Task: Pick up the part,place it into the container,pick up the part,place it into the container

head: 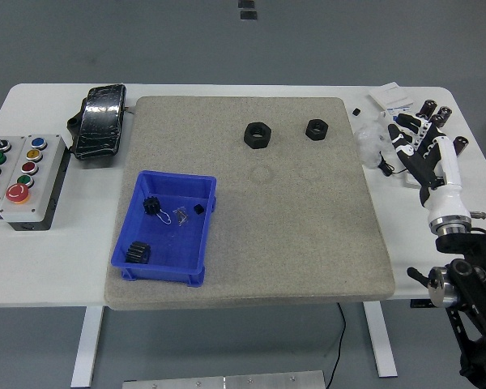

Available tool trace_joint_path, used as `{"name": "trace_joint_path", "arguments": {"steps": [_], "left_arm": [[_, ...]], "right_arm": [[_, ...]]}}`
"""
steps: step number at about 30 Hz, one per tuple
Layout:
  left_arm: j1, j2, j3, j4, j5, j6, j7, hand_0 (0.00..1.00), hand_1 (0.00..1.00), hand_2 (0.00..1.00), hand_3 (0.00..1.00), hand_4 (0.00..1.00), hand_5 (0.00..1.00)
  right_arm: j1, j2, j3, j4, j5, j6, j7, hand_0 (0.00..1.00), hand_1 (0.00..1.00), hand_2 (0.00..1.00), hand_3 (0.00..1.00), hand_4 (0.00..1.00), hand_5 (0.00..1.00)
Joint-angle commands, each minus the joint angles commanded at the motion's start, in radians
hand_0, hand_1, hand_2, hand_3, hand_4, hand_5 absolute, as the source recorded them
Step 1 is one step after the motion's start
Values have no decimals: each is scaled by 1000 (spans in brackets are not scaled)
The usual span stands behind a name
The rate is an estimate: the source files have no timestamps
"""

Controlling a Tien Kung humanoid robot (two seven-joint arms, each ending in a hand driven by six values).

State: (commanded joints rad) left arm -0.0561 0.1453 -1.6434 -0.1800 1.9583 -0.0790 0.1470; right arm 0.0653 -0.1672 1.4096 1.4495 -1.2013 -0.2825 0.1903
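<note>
Two black hex nuts lie on the grey mat: a larger nut (257, 134) and a smaller nut (316, 129) to its right. The blue container (164, 228) stands at the mat's left and holds two black gears, a small black piece and a wire clip. My right hand (417, 138) is over the white table at the right, beyond the mat's edge, fingers spread and holding nothing. It is well apart from both nuts. My left arm does not show.
A grey mat (308, 235) covers the middle of the table. A button box (20, 167) and a black wrapped device (100, 120) sit at the left. Black cylinders (458, 147), white boxes (393, 100) and a cable lie at the far right beneath and around my hand.
</note>
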Motion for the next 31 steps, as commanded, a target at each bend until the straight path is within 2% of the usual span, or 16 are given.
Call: {"name": "trace_joint_path", "arguments": {"steps": [8,19,31], "left_arm": [[11,-23,-4,0,3,-3,5,662,571,579,630,708,424],[0,-18,8,0,-11,-1,0,662,571,579,629,707,421],[0,-31,8,0,-12,-1,5,662,571,578,629,709,421]], "right_arm": [[-16,2,31,18,9,-3,2,711,702,708,679,791,404],[-13,2,40,23,-1,-8,-4,699,691,709,673,794,412],[-13,5,52,27,-2,-8,-5,701,685,710,672,793,411]]}}
